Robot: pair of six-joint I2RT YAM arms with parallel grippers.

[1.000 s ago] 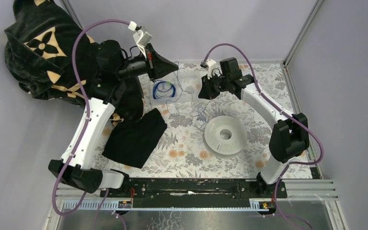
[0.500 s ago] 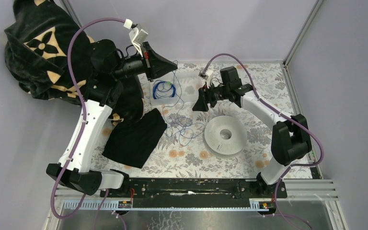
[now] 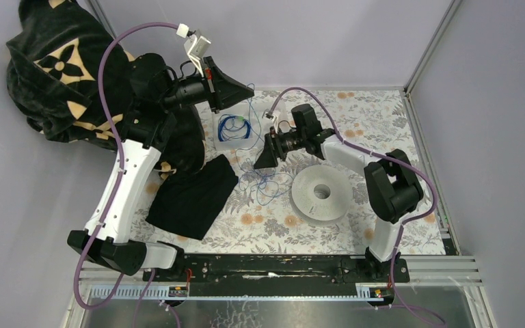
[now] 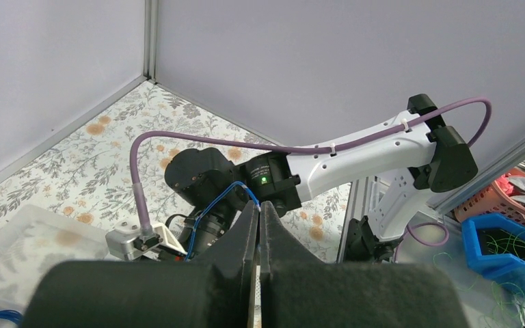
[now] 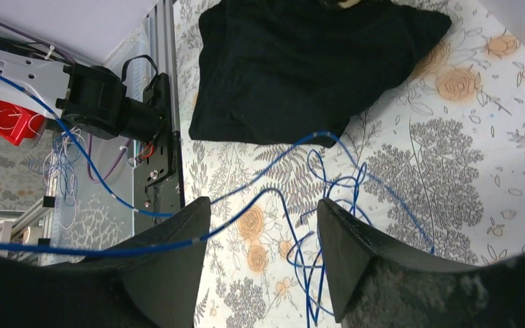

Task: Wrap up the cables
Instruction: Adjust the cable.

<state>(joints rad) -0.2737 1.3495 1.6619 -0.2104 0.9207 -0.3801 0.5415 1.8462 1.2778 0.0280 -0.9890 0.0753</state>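
The cables are thin blue wires. One loose tangle [image 3: 268, 183] lies on the flowered table between the black cloth and the white spool; the right wrist view shows it as loops [image 5: 328, 179] just beyond the jaws. My right gripper [image 3: 258, 161] [image 5: 263, 208] hangs over it, open, with one strand [image 5: 109, 249] draped across its left finger. High at the back, my left gripper [image 3: 247, 89] [image 4: 259, 205] is shut on a blue strand [image 4: 213, 208] that drops toward the table. A neat blue coil [image 3: 232, 127] rests in a clear box.
A white spool [image 3: 321, 193] lies flat to the right of the tangle. A black cloth [image 3: 193, 195] [image 5: 314, 61] lies left of it. The clear box [image 3: 220, 142] stands at the back centre. A black patterned garment [image 3: 55, 61] is piled at the far left.
My right gripper has opened and swung left and down toward the cloth. The blue tangle has spread out on the table. The left arm has barely moved.
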